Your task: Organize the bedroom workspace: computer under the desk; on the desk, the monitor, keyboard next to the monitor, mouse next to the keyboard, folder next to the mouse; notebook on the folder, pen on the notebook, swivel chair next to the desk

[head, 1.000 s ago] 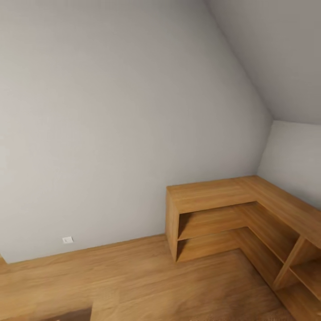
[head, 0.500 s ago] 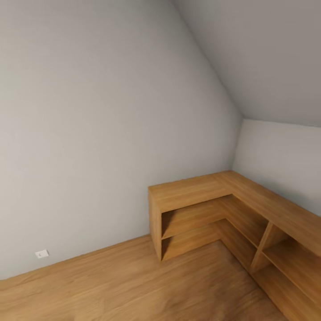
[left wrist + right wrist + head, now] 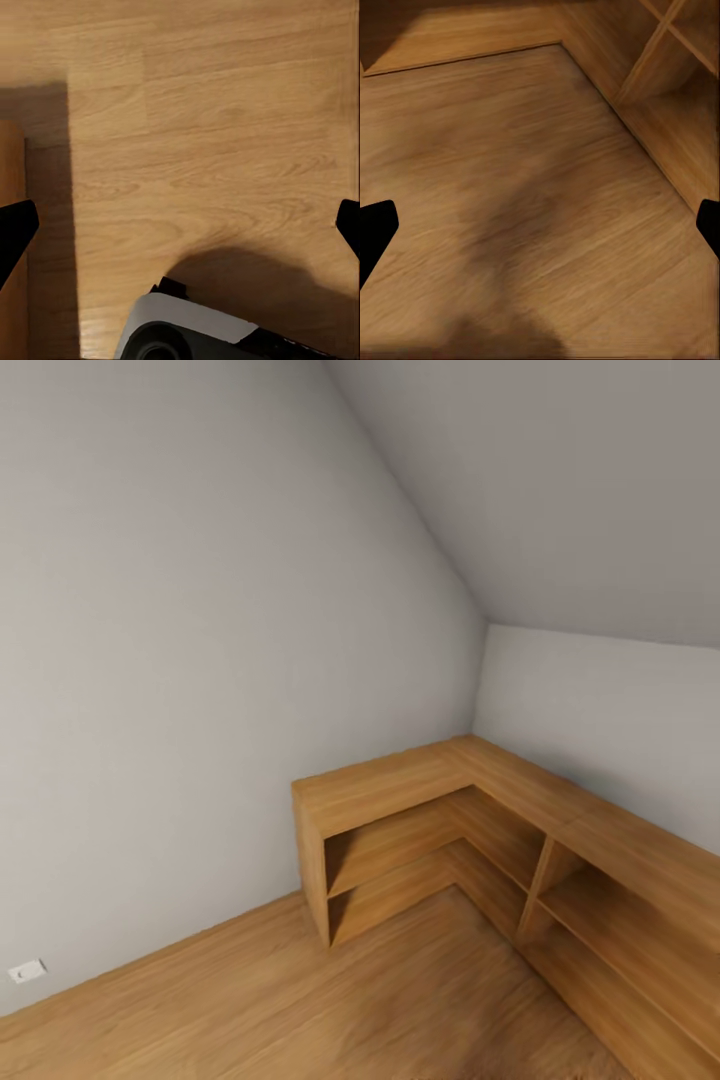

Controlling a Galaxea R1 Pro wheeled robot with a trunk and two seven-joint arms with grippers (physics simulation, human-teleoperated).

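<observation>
Bare room corner with grey walls [image 3: 180, 660], a slanted ceiling and a wood floor [image 3: 300, 1010]. Low L-shaped wooden shelf [image 3: 400, 790] tucked into the corner. Small white socket [image 3: 27, 970] low on the wall. Left gripper [image 3: 180, 225] wide open above floor. Right gripper [image 3: 540, 232] wide open too, near the shelf's foot.

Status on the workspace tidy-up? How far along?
Can't judge from this moment. The head view shows an L-shaped wooden corner shelf unit against grey walls on a wood-plank floor. Both pincers, left and right, are open and empty over the floor. The robot seems in transit.
</observation>
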